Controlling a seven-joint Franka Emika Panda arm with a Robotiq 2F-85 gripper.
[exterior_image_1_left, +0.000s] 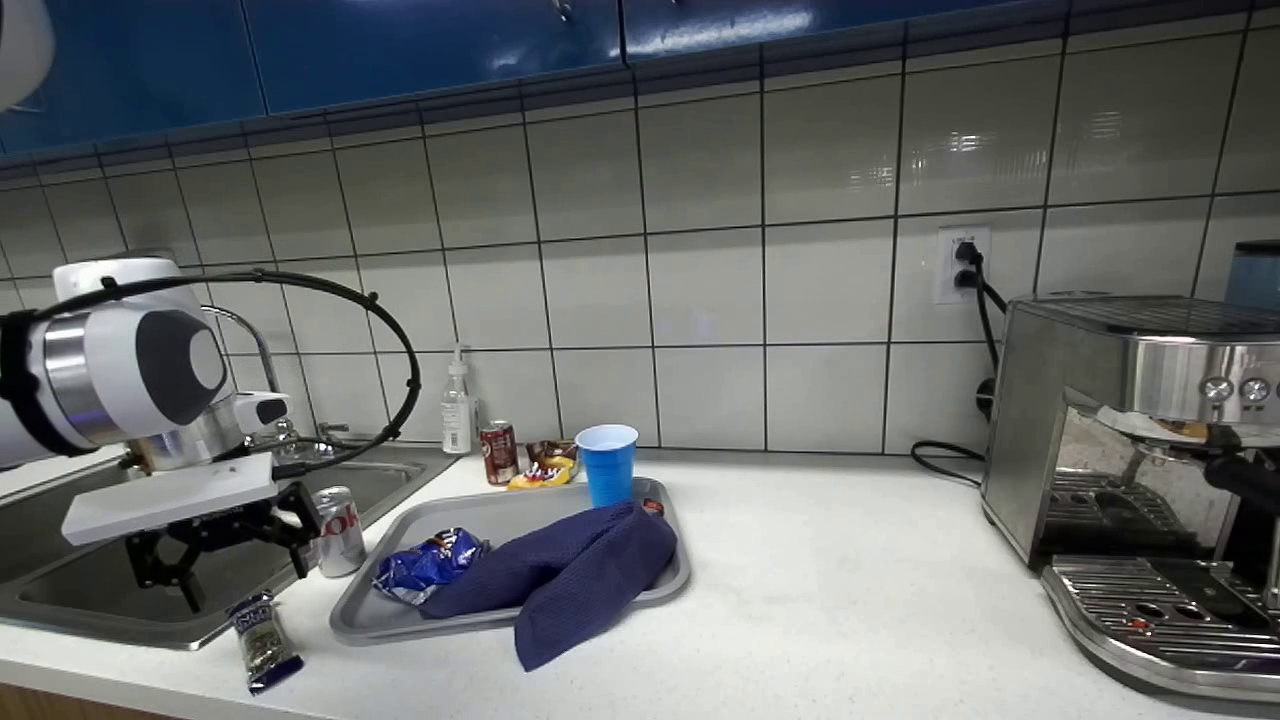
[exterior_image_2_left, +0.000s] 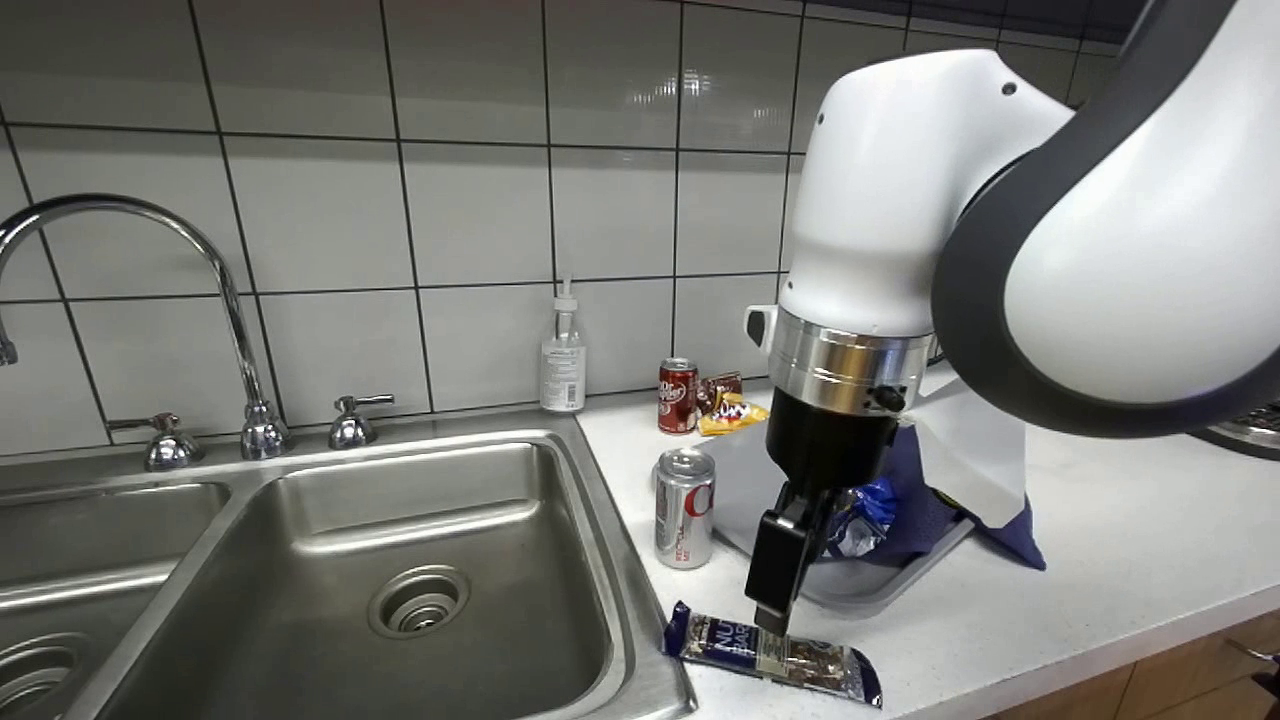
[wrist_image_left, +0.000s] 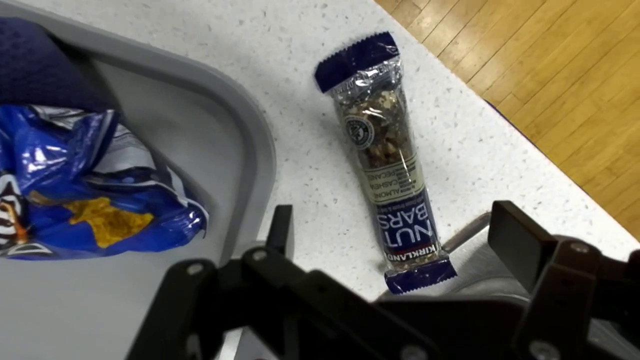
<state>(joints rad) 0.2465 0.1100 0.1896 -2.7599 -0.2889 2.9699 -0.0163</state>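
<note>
Countertop (exterior_image_1_left: 820, 580) | one nut bar (wrist_image_left: 387, 160) | two cans (exterior_image_2_left: 684, 510) (exterior_image_2_left: 677, 395) | one gripper (wrist_image_left: 392, 232) above, jaws spread

Glossy plastic nut-bar wrapper (wrist_image_left: 390, 160), matt textured cloth (exterior_image_1_left: 606, 565), smooth metal sink (exterior_image_2_left: 330, 545)

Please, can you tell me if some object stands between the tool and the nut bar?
Nothing visible stands between the open tool and the nut bar: the wrist view shows the bar uncovered from end to end. The gray tray and, in an exterior view, the silver can are nearby but apart from the bar.
</note>
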